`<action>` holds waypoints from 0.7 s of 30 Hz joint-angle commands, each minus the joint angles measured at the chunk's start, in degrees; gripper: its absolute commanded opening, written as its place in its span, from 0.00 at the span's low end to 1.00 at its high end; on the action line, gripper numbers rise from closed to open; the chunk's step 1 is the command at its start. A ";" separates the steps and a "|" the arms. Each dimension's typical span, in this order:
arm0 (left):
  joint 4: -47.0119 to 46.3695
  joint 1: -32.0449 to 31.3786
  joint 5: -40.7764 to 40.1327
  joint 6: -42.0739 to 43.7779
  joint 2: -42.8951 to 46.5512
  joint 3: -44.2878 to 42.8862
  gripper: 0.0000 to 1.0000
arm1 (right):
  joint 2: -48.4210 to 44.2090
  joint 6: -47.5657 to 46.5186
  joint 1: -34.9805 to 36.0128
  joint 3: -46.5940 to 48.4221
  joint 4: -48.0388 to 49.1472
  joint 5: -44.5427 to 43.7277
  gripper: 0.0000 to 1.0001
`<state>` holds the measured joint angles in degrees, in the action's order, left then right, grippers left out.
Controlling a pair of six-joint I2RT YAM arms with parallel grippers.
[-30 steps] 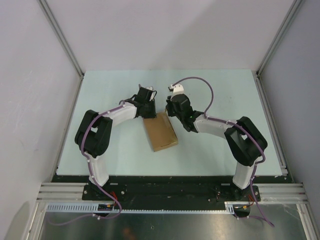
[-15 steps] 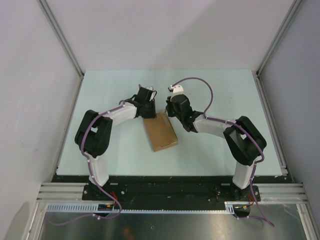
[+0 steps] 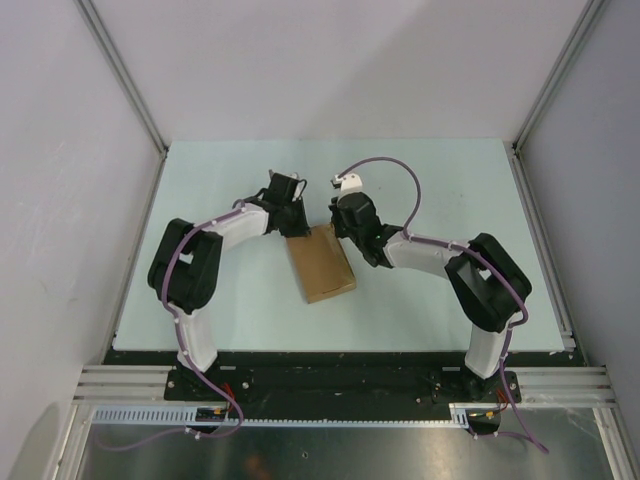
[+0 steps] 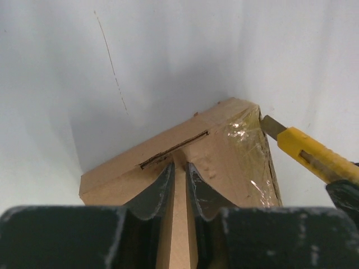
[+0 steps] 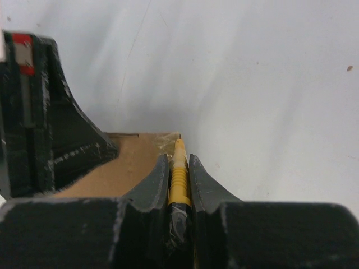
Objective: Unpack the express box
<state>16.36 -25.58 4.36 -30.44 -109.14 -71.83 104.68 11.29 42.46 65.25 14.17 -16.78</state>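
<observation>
The right gripper (image 5: 179,166) is clenched tight on the yellow knife (image 5: 179,182). The knife's tip touches the far corner of the box (image 5: 126,159), right at the shiny tape (image 4: 251,147). The left gripper (image 4: 178,175) has its jaws almost pressed together, low over the box. A thin strip of cardboard shows in the gap, but I cannot tell if they pinch it. The box (image 3: 320,266) lies flat, lid shut, on the pale table (image 3: 420,300), between the two arms.
</observation>
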 commanded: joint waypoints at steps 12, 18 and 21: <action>4.03 4.05 12.95 -12.18 -7.05 7.58 0.11 | -2.02 -1.18 2.01 -2.32 -6.88 -2.47 0.00; 2.27 4.49 15.68 -16.49 -7.23 8.81 0.10 | -4.39 0.13 2.19 -2.32 -9.51 -3.18 0.00; 1.31 4.66 15.77 -18.77 -6.87 9.95 0.10 | -6.06 1.36 2.28 -2.24 -11.79 -3.18 0.00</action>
<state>9.13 -19.40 19.90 -45.60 -110.52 -67.24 102.67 10.81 43.99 63.57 7.62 -19.25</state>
